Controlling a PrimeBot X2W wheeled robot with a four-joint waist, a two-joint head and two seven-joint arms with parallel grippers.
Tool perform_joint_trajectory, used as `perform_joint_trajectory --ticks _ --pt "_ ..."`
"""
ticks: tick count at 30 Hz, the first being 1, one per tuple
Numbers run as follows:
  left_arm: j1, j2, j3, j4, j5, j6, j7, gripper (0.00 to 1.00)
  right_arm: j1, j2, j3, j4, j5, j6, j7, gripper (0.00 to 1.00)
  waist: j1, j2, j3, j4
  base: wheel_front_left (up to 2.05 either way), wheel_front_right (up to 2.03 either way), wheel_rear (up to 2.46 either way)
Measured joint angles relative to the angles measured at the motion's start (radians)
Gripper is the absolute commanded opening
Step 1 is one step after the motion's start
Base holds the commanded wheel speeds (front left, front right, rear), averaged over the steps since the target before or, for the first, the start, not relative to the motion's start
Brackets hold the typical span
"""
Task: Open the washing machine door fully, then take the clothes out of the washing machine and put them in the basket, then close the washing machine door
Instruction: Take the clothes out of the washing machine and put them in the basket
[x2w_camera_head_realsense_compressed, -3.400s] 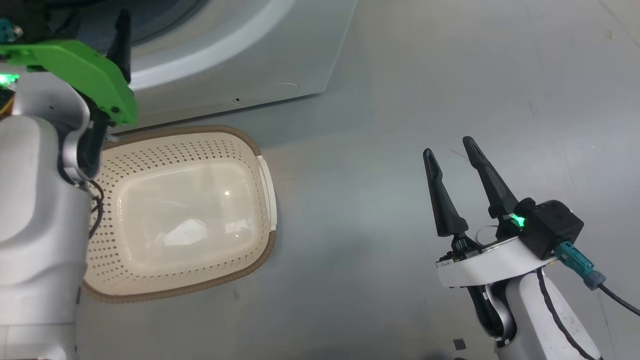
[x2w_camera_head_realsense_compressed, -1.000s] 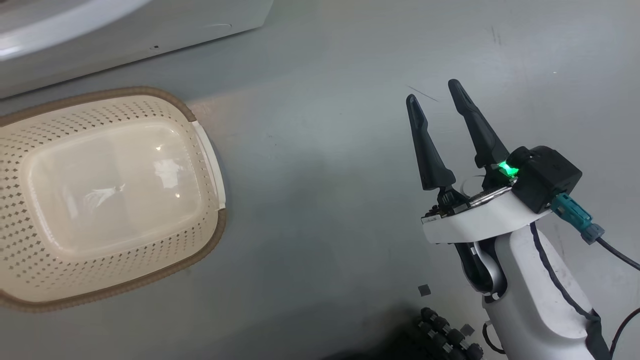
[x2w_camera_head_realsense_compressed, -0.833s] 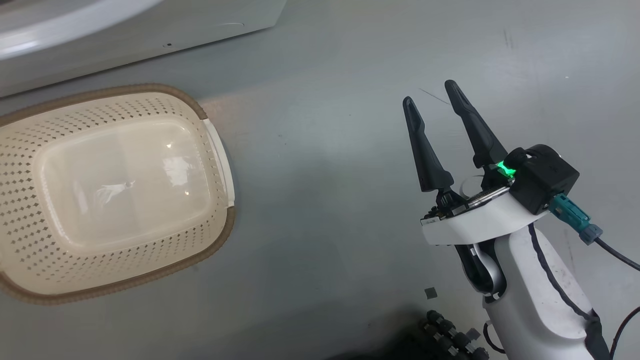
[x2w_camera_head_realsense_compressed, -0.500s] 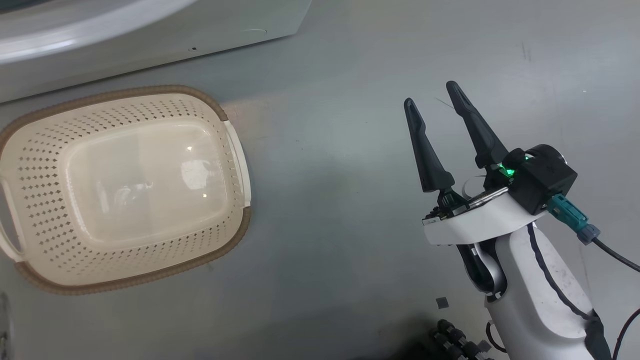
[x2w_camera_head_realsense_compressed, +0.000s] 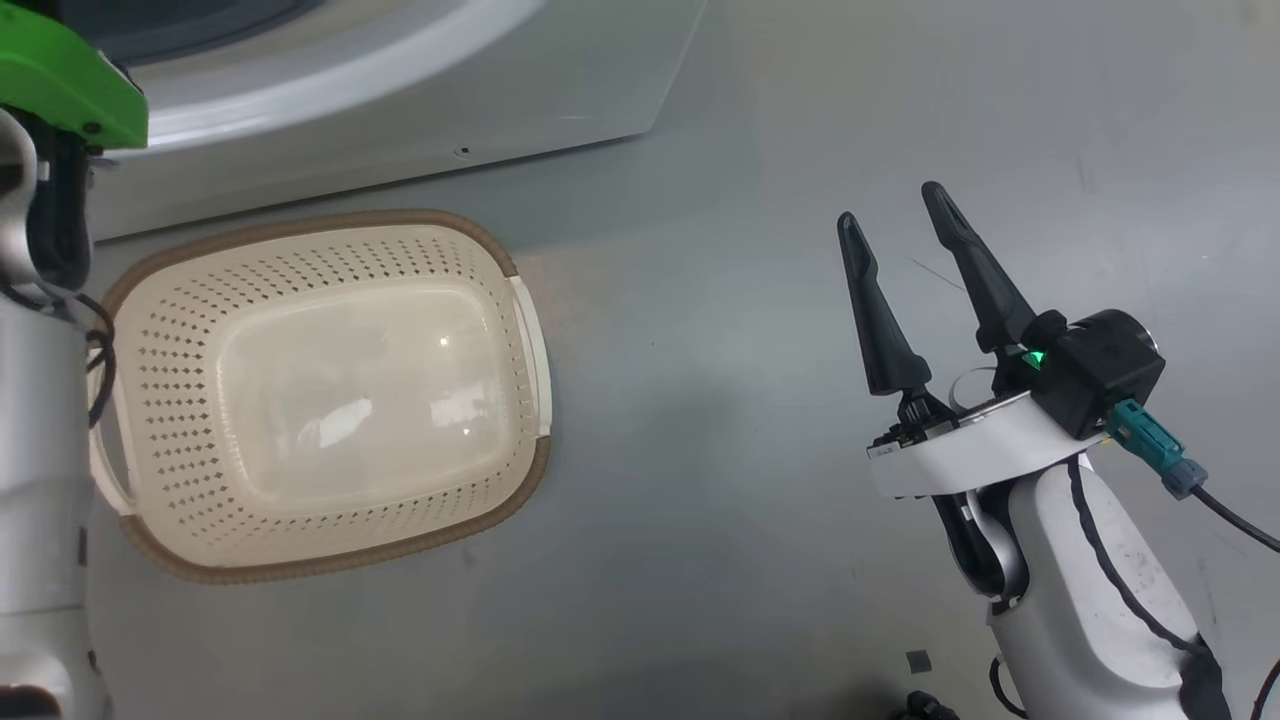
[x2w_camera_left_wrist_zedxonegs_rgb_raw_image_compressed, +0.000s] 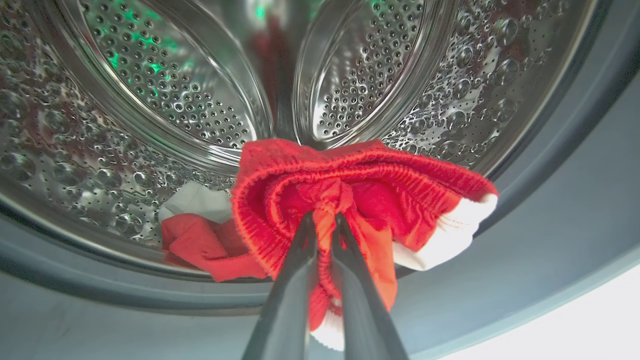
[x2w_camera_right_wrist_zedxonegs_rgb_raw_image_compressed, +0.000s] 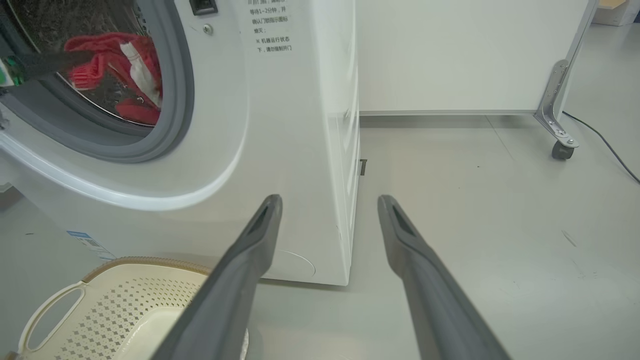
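Pinching the clothes (x2w_camera_left_wrist_zedxonegs_rgb_raw_image_compressed: 280, 175) inside the washing machine (x2w_camera_right_wrist_zedxonegs_rgb_raw_image_compressed: 280, 125) drum, the left gripper (x2w_camera_left_wrist_zedxonegs_rgb_raw_image_compressed: 324, 217) is clamped on them; the right gripper (x2w_camera_head_realsense_compressed: 892, 205) stands spread, empty.

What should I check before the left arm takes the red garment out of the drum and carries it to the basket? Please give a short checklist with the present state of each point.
1. Grip: ok. The left gripper is shut on a fold of the red garment.
2. Garment out of the drum: not ok; it hangs inside.
3. Basket ready: ok. It is empty and upright on the floor before the machine.
4. Right gripper out of the way: ok. It is open, holds nothing, and is apart from the basket.
5. Drum emptied: not ok. Another red piece and a white cloth lie in it.
6. Washing machine door fully open: cannot tell.
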Motion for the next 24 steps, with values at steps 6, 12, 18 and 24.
perform_joint_trajectory --ticks 6,12,18,24 --pt "0.092 -0.024 0.01 -0.058 0.007 0.012 -0.115 0.0 0.034 0.0 -0.008 0.011 -0.001 0.003 0.0 1.0 -0.0001 0.0 -0.053 0.026 0.0 0.0 0.0" --pt "0.182 -0.048 0.013 -0.117 0.02 0.03 -0.212 0.0 0.07 0.0 -0.015 0.021 -0.016 0.003 0.0 1.0 -0.0001 0.0 -0.11 0.052 0.0 0.0 0.0" --pt "0.276 -0.076 -0.001 -0.173 0.031 0.032 -0.266 0.0 0.109 0.0 -0.018 0.031 -0.022 0.003 0.0 1.0 -0.0001 0.0 -0.171 0.075 0.0 0.0 0.0" --pt "0.356 -0.088 -0.016 -0.239 0.068 0.057 -0.276 0.0 0.15 0.0 -0.028 0.037 -0.026 0.004 0.0 1.0 -0.0001 0.0 -0.23 0.097 0.0 0.0 0.0"
